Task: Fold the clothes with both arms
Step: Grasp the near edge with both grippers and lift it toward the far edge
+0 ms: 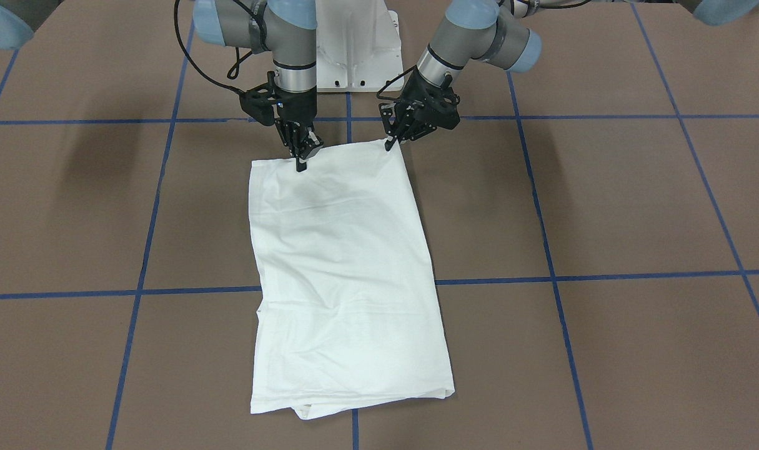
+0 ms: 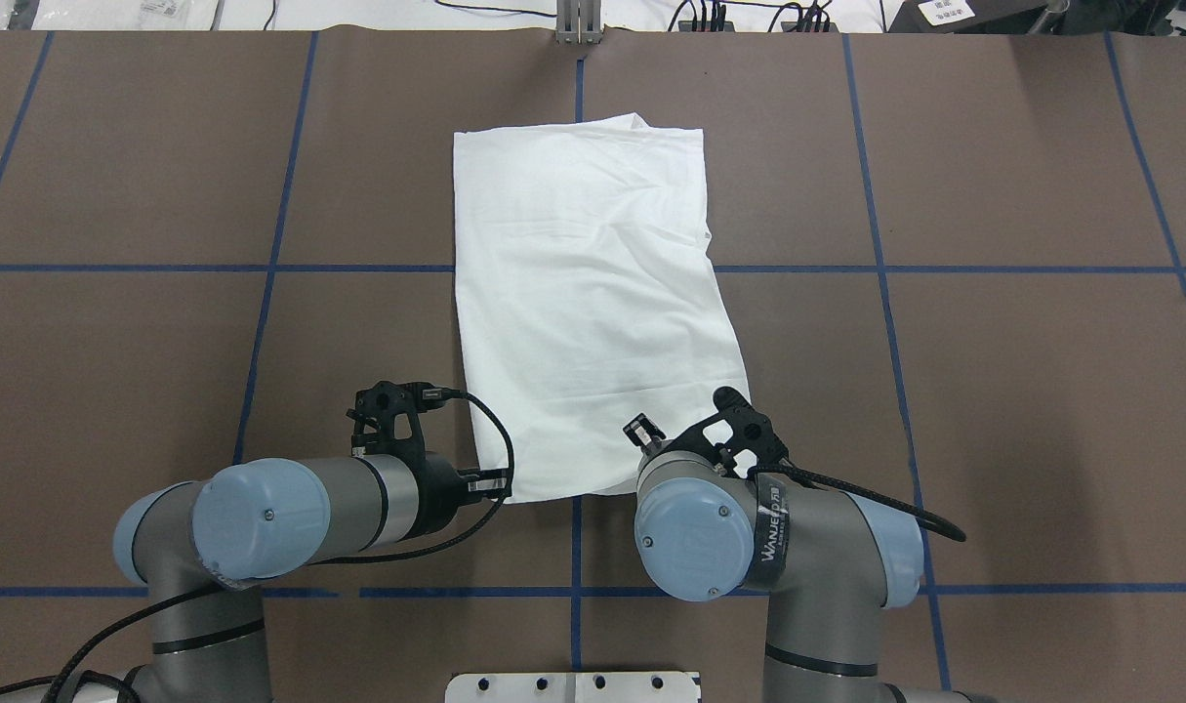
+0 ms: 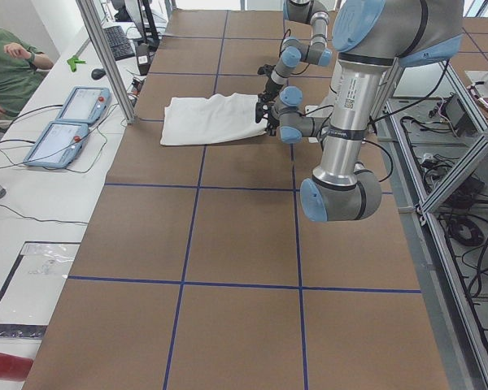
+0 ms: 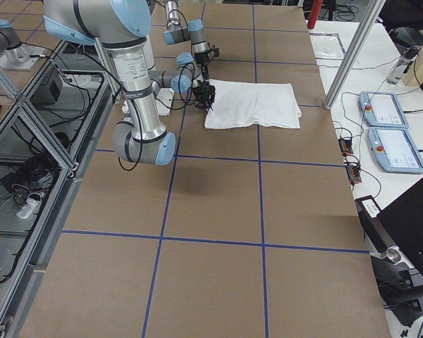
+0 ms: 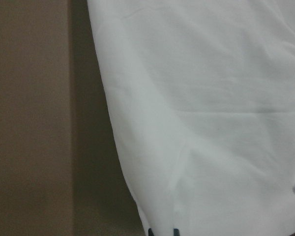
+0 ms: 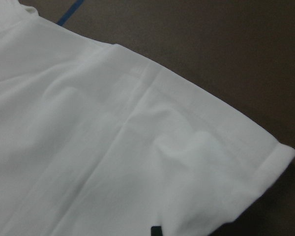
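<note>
- On the brown table [image 1: 604,206], midway between its two short ends, lies a white shirt [image 1: 348,275], folded into a long, narrow rectangle.
- The shirt runs straight away from the robot's edge of the table. Its far end lies near the opposite edge, where folded layers peek out underneath.
- The cloth is mostly flat, with soft creases. No print, collar or label shows on the upper side.
- The left pincer [image 1: 391,144] is at the near corner of the shirt on the robot's left. It is closed on that corner, which is drawn up into a small peak.
- The right pincer [image 1: 301,164] is on the shirt's near edge, a little in from the other corner. Its fingers are close together and appear to pinch the cloth.
- Both wrist cameras show white cloth filling most of the view, with only tiny dark finger tips at the bottom.
- The left arm [image 1: 473,47] and the right arm [image 1: 292,44] both reach down from either side of a white base [image 1: 357,44].
- Blue tape lines [image 1: 548,250] divide the table into squares; the shirt covers a crossing.
</note>
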